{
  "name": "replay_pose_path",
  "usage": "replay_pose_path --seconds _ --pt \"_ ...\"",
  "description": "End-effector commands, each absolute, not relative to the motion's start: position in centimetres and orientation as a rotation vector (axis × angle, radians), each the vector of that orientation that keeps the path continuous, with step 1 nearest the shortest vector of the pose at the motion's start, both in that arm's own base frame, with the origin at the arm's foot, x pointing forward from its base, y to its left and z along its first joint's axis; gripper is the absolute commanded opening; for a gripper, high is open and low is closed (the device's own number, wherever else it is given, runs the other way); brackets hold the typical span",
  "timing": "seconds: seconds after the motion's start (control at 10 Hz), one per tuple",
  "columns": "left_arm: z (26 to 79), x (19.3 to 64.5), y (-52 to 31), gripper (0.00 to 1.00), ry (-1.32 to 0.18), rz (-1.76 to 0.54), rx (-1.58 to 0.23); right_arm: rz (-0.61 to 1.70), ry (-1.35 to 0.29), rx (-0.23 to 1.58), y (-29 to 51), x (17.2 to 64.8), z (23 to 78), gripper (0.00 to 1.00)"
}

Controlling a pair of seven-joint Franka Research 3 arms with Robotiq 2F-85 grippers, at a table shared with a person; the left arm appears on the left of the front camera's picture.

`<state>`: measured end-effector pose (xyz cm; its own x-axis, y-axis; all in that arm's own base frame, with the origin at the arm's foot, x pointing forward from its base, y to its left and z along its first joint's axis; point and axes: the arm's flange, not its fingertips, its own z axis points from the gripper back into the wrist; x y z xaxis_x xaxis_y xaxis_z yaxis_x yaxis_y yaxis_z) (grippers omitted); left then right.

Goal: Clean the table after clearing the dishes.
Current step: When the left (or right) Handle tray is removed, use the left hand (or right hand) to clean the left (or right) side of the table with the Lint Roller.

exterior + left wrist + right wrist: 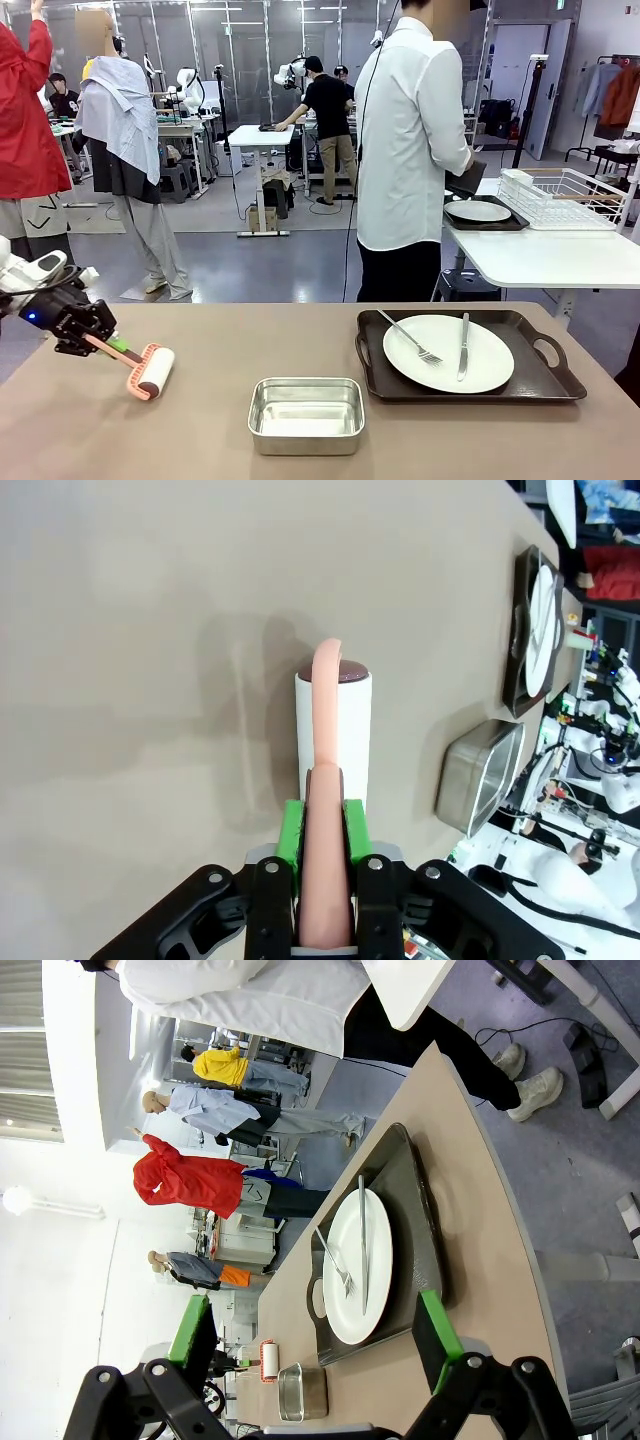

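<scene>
On the taupe table (220, 335), my left gripper (104, 343) is shut on the pink handle of a lint roller (150, 372), whose white roll is held a little above the tabletop at the left. In the left wrist view the green pads (290, 835) clamp that handle (325, 780) above the roll (336, 730). One of the dishes, a white plate (448, 353) with fork and knife, lies on a dark tray (545, 375) at the right. Another plate on a tray (480, 212) sits on the white side table. My right gripper (312, 1328) hangs open in the air, facing the plate (360, 1260).
A small steel pan (305, 415) stands near the front middle of the table. A person in a white shirt (410, 140) stands at the far side, turned toward the white side table (540, 255), which holds a wire dish rack (565, 195).
</scene>
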<state>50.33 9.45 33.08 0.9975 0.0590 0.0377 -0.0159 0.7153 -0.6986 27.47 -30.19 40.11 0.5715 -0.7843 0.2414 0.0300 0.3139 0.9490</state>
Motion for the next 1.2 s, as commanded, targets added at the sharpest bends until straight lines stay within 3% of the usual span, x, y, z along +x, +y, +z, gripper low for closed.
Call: replay_pose_path --seconds 0.0,0.6,1.1 --pt "31.7 51.3 13.0 0.2 -0.135 0.093 -0.598 -0.627 -0.82 1.148 -30.2 27.4 40.4 1.0" --pt "36.1 49.8 19.4 0.2 -0.208 0.139 -0.452 -0.627 -0.82 1.148 -30.2 27.4 40.4 1.0" --pt "49.4 43.4 19.6 0.2 -0.397 0.009 -0.45 -0.627 -0.82 1.148 -30.2 27.4 40.4 1.0"
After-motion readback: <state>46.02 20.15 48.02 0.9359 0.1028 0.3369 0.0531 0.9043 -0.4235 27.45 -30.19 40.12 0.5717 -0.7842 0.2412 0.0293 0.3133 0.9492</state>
